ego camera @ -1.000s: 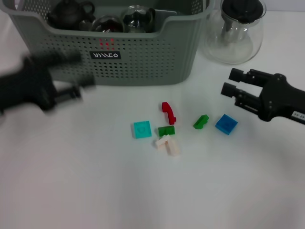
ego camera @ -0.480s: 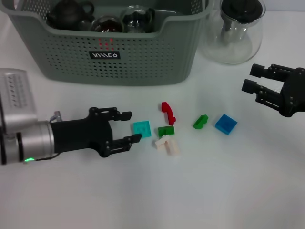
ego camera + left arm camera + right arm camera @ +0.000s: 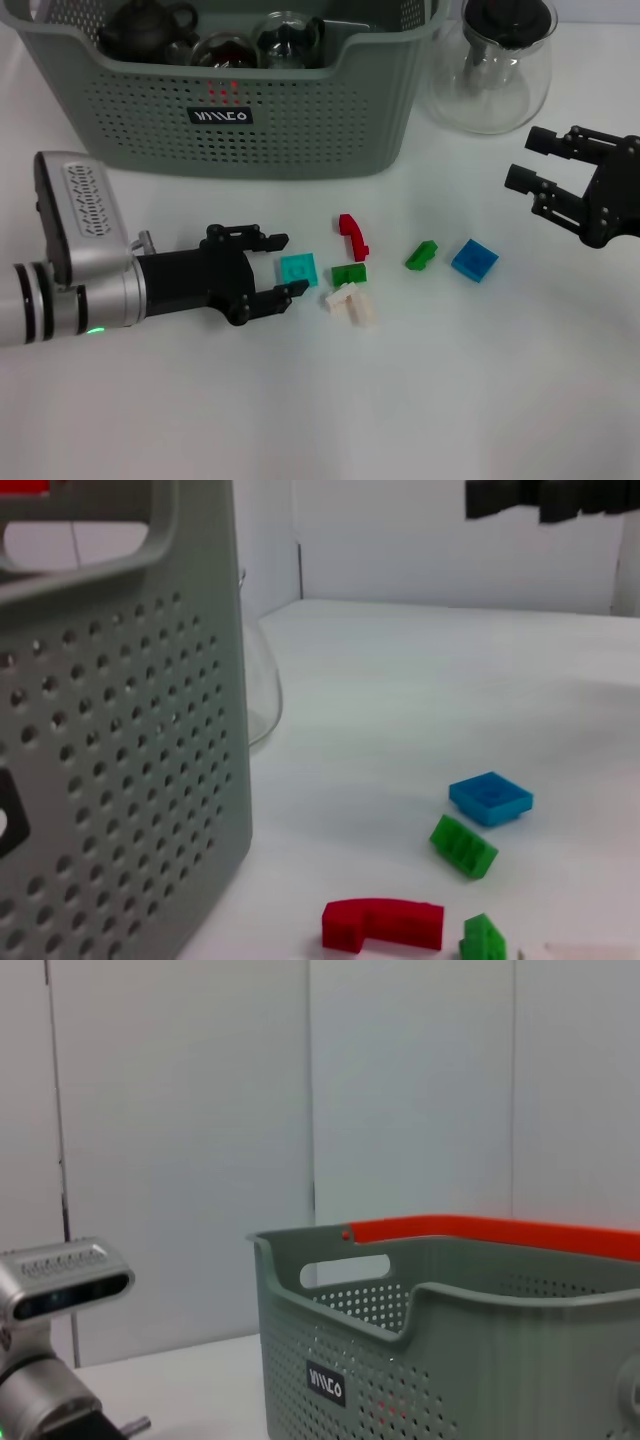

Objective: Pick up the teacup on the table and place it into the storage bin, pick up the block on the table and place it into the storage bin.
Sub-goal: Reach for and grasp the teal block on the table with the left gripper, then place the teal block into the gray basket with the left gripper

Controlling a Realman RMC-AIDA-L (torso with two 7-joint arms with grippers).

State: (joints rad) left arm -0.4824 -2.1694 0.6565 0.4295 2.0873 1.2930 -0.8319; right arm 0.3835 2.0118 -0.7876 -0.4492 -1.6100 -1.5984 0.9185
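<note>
While my left fingers (image 3: 278,268) hover spread apart low over the bench (image 3: 320,400), just beside the teal block (image 3: 298,270), my right fingers (image 3: 528,165) hang apart near the glass carafe (image 3: 492,68). Behind stands the storage bin (image 3: 300,120).
</note>
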